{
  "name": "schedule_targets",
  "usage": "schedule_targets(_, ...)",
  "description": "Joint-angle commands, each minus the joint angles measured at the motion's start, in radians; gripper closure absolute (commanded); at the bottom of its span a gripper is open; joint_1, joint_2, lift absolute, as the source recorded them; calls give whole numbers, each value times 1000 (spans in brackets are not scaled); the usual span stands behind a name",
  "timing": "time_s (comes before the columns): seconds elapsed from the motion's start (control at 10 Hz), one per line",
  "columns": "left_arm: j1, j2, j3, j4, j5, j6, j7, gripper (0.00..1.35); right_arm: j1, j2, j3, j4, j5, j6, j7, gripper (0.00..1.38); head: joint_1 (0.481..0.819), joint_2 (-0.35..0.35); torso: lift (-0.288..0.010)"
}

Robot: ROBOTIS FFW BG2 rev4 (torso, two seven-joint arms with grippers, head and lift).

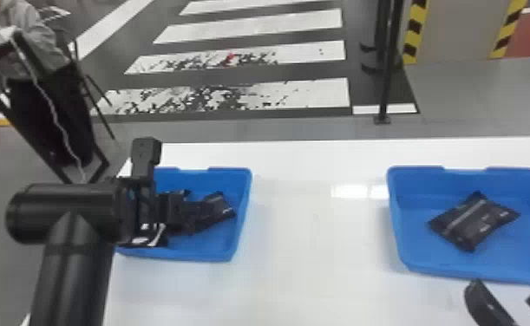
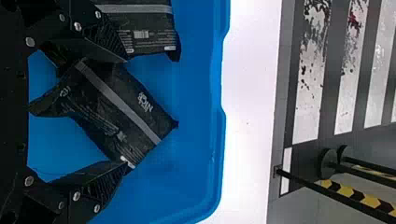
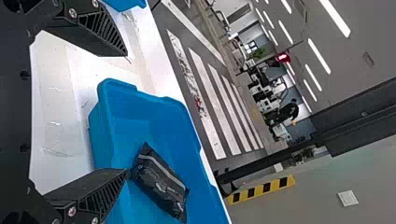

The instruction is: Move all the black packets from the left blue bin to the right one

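My left gripper [image 1: 168,213] is down over the left blue bin [image 1: 238,229], close to its black packets [image 1: 221,205]. In the left wrist view the left gripper [image 2: 127,113] stands open, one black packet [image 2: 122,109] lying between its fingers at a slant. Another packet [image 2: 147,29] lies beside it, partly behind the upper finger, on the floor of the bin [image 2: 194,154]. One black packet [image 1: 474,221] rests in the right blue bin [image 1: 424,265]. Just in front of that bin is my right gripper [image 1: 503,294]; in its wrist view the right gripper [image 3: 126,113] is open and empty.
Both bins stand on a white table [image 1: 311,242], with a wide stretch of tabletop between them. Beyond the table's far edge are a floor with white stripes and a black post [image 1: 387,65].
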Motion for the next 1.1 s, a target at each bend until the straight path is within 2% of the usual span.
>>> schedule_targets(0.0,-26,-2,-9,44,-34,33,-1,438,-1,-3,0,5,-14,0,1,144,695,216,-154)
schedule_targets(0.2,-50,-2,-13,98,-70,77,-1,794,-1,-6,0,10,-28,0,1,144,695,233,-154)
schedule_targets(0.4,-77,-2,-23,152,-109,77,-16,820,-4,-9,0,15,-42,0,2,145,695,245,-154)
schedule_targets(0.5,-67,-2,-25,152,-129,50,-27,1234,-4,-11,0,15,-45,0,2,144,695,248,-154)
schedule_targets(0.6,-55,-8,-3,145,-123,16,-36,1200,-1,-14,0,15,-53,0,4,145,695,254,-154)
schedule_targets(0.7,-28,-8,11,91,-113,-1,-45,1211,-1,-14,0,12,-51,0,5,144,695,258,-154)
schedule_targets(1.0,109,-19,80,-162,22,-33,-51,1211,-6,-15,2,-10,-55,0,13,144,695,247,-154)
